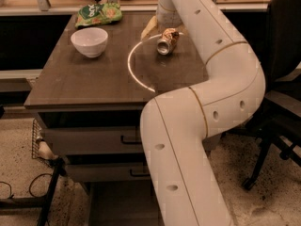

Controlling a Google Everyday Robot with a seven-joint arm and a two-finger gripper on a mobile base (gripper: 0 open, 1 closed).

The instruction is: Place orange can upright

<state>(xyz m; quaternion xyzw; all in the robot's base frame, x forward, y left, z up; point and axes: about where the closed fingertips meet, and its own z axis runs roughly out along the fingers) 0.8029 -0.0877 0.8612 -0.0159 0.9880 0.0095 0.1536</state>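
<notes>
Dark wooden table (84,86) with drawers holds a white bowl (89,41), a green snack bag (99,14) and the orange can (168,40). The can lies on its side inside a pale ring (133,72), silver end toward the camera, long axis running away and slightly right. The gripper (165,21) hangs just behind the can. It is fully open, and the can does not look gripped.

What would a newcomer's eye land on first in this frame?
The big white robot arm fills the foreground, bending from the bottom edge up over the right side of the table. Its gripper hangs near the table's far edge, just behind the orange can, which lies on its side inside a bright ring of light. A white bowl and a green snack bag sit further left in the picture.
</notes>
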